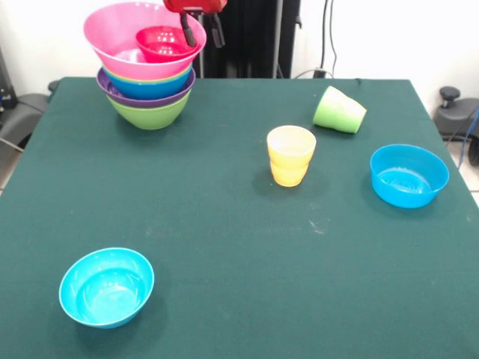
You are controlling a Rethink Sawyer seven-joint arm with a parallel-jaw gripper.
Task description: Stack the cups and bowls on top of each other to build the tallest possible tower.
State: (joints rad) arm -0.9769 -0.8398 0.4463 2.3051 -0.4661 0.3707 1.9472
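On the table (224, 187), two cups, two loose bowls; hand (200, 31) spread over tower (147, 71).

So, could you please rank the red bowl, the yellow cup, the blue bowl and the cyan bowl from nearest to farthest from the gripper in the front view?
From the gripper:
1. Red bowl, directly at it, inside the pink bowl atop the tower.
2. Yellow cup, upright, mid-table.
3. Blue bowl at the right edge and cyan bowl at the front left: too close to call.
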